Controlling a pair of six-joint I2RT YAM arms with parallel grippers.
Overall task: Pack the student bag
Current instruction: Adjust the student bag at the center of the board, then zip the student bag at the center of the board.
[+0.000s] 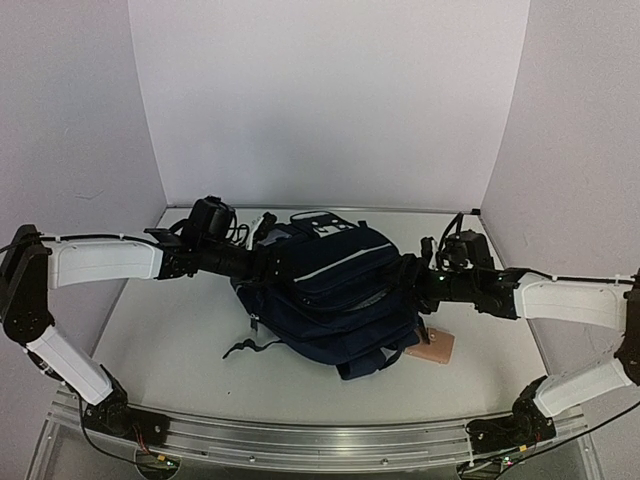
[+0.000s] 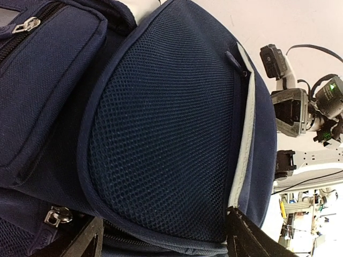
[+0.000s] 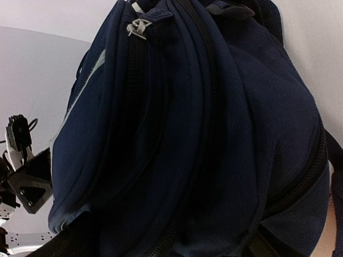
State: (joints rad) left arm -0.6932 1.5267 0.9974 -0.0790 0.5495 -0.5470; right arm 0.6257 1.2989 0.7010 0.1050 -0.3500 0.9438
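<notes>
Locate the student bag (image 1: 330,290) at the middle of the table (image 1: 170,330), lying down, navy blue, with thin white piping (image 1: 335,268) across the upper face. Note a dark strap (image 1: 245,348) trailing off the bag toward the table's near left. Note also a small tan wallet (image 1: 433,346) on the table's right half, against the bag's near corner; touching or tucked under, cannot tell which.

Find the left gripper (image 2: 162,217) over the table's left half, pressed close to the bag's end. See the fingers (image 2: 244,235) set wide apart, astride the mesh side pocket (image 2: 166,134), with fabric filling the whole gap. Cannot tell whether pinching the pocket or only straddling it. Note one metal zipper pull (image 2: 58,216) just beside the other finger.

Find the right gripper (image 3: 158,243) over the table's right half, pushed up against the opposite end of the bag. See only the dark finger edges at the bottom corners of the right wrist view, well apart, with the bag's zippered seams between. Cannot tell whether clamped on the fabric. Note a silver zipper pull (image 3: 138,25) at the top of that end.
</notes>
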